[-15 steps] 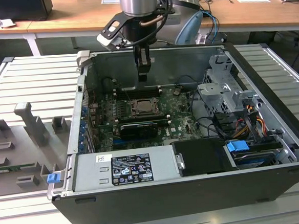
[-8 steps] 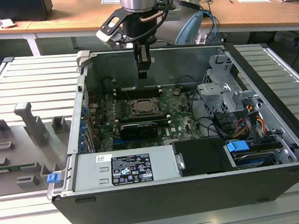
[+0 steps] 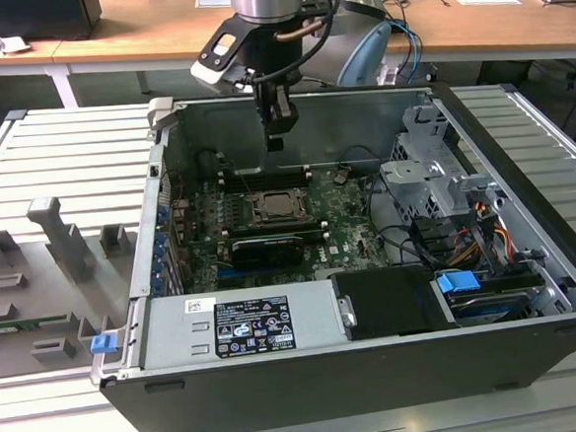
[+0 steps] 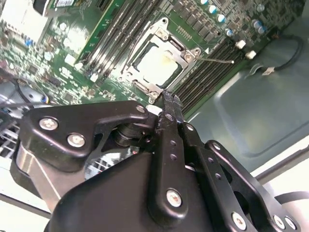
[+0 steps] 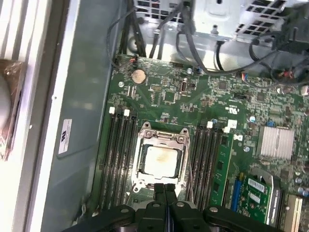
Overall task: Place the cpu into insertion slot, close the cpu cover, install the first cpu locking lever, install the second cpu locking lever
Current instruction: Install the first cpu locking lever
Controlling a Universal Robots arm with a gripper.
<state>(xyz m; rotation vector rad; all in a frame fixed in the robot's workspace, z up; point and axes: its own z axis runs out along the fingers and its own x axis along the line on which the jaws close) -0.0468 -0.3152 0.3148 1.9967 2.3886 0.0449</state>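
The cpu [image 5: 159, 160] lies in the insertion slot [image 3: 283, 208] on the green board, its pale face showing a faint stain [image 4: 157, 65]. The cpu cover [image 5: 161, 137], a silver frame, lies flat around it. A thin lever rod [image 4: 217, 60] sticks out beside the socket. My gripper [image 3: 275, 138] hangs above the board, roughly over the socket. Its black fingers [image 5: 165, 193] are pressed together with nothing between them, their tips well above the socket.
The board sits inside an open computer case [image 3: 523, 190] on a ribbed metal table. A long black card [image 3: 263, 247] lies just in front of the socket, memory slots [image 5: 118, 154] flank it, and a drive cage [image 3: 434, 181] with cables stands at the exterior view's right.
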